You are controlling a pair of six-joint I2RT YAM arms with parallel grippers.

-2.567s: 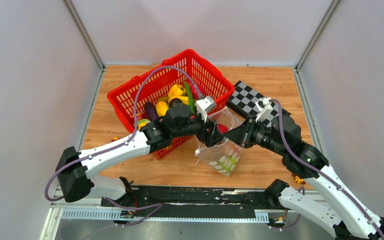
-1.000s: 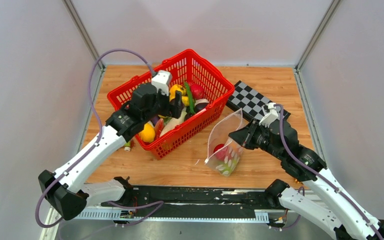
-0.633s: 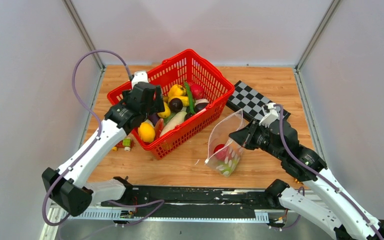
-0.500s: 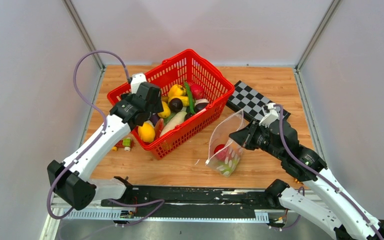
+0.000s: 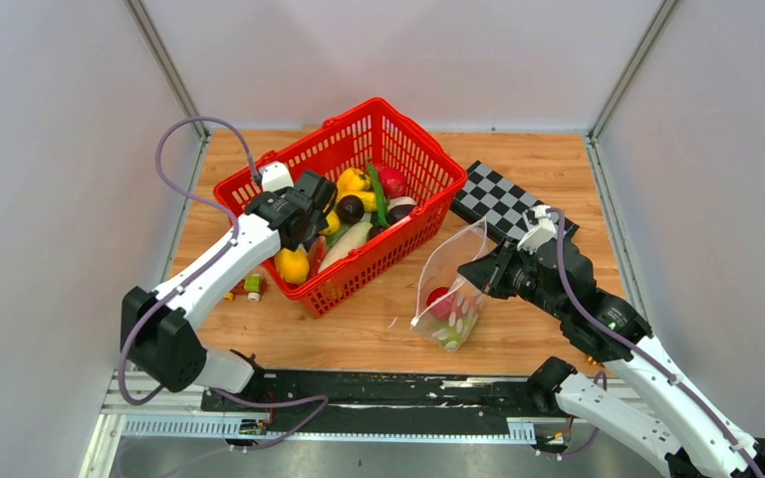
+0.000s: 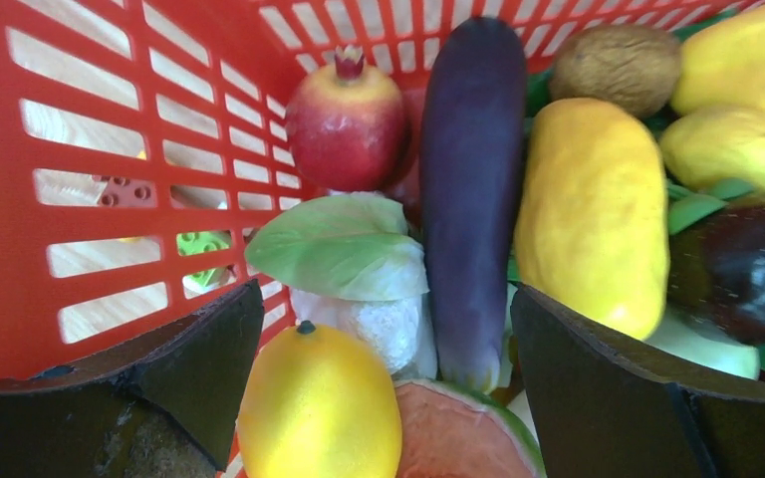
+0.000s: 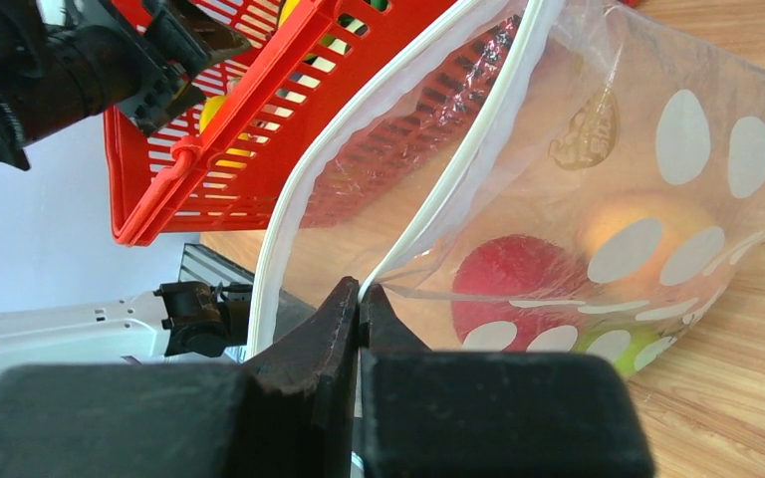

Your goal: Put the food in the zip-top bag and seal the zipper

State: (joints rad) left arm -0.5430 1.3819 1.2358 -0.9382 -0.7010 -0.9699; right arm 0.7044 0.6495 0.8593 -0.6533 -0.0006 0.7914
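Note:
The clear dotted zip-top bag stands open on the table right of the basket, with a red fruit and something green inside; both show in the right wrist view. My right gripper is shut on the bag's zipper edge and holds the mouth open. My left gripper is open and empty, above the food at the red basket's left end. Below its jaws lie a yellow lemon and a watermelon slice. A purple eggplant, a pomegranate and a yellow mango lie just beyond.
A black-and-white checkerboard lies behind the bag. Small toy blocks sit on the table left of the basket. Grey walls close in the left, right and back.
My left gripper left the bag, leaving the red fruit inside, swung to the basket and lowered over its left end. My right gripper has kept hold of the bag.

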